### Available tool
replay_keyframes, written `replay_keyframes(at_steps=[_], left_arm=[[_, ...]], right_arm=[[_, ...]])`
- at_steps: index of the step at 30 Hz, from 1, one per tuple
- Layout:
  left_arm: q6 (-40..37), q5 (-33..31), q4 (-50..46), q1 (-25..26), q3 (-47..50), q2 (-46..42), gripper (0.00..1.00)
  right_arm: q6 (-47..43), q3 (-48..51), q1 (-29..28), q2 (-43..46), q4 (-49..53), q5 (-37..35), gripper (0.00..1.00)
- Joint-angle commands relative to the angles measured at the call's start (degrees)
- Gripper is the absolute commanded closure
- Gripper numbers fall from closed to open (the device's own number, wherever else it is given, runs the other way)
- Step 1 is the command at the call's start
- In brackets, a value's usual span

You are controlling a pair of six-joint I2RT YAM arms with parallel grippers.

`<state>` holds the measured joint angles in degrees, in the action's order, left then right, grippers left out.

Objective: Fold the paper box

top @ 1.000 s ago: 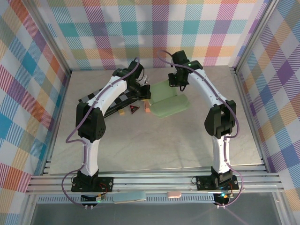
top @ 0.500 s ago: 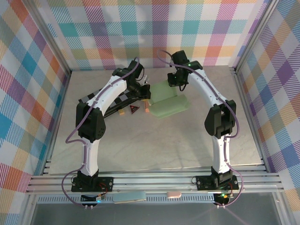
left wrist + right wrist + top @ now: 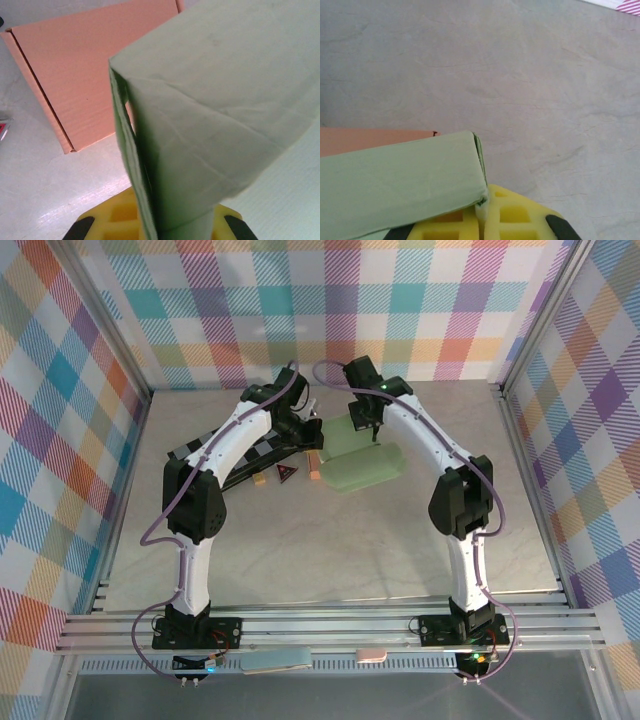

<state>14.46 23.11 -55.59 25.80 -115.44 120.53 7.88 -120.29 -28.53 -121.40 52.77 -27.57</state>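
While my left claw (image 3: pixel 156 227) pinches a raised fold of the green paper box (image 3: pixel 362 464), my right claw (image 3: pixel 481 217) clamps its flap's corner.

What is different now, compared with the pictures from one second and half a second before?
The right arm swung its wrist leftward, and its jaws closed onto an edge of the green paper box. The left arm stayed as it was, jaws shut on the box's raised flap; the salmon cardboard piece did not move.
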Motion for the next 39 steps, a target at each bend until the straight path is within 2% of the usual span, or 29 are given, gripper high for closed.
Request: replay_keyframes(at_steps=[1,3,6,10,12,23,24,31,35,39], left_arm=[[-1.8,2.2,-4.6,0.1,-2.0,-0.6,1.0],[-1.8,2.2,-4.6,0.1,-2.0,-0.6,1.0],[-1.6,2.2,-4.5,0.1,-2.1,-0.7,1.0],[-1.5,2.3,-4.5,0.1,-2.1,-0.7,1.0],[-1.5,2.3,-4.4,0.2,-2.0,-0.9,1.0],[-1.5,2.2,-4.5,0.1,-2.0,-1.0,1.0],[-1.5,2.2,-4.6,0.1,-2.0,-1.0,1.0],[-1.5,2.3,-4.8,0.1,-1.8,-1.0,1.0],[-1.5,2.2,-4.6,0.1,-1.8,-1.0,1.0],[-1.5,2.3,-4.7,0.1,-2.0,-0.9,1.0]], right_arm=[[-0.1,1.7,1.9,0.9,-1.3,-10.9,1.0],[-0.4,2.2,2.0,1.1,-1.9,-8.9,1.0],[-0.9,3.6,2.4,2.0,-3.4,-1.3,0.87],[0.3,4.6,3.3,2.6,-3.6,4.4,0.8],[0.5,4.9,3.7,2.7,-3.6,5.9,0.76],[1.1,5.3,4.2,2.0,-3.5,8.8,0.7],[1.2,5.4,4.2,1.9,-3.5,8.3,0.71],[1.8,2.0,4.2,0.7,-0.8,0.4,0.96],[2.9,-1.0,3.9,-1.5,3.3,-6.6,1.0],[3.5,0.0,3.4,-1.1,3.3,-8.1,1.0]])
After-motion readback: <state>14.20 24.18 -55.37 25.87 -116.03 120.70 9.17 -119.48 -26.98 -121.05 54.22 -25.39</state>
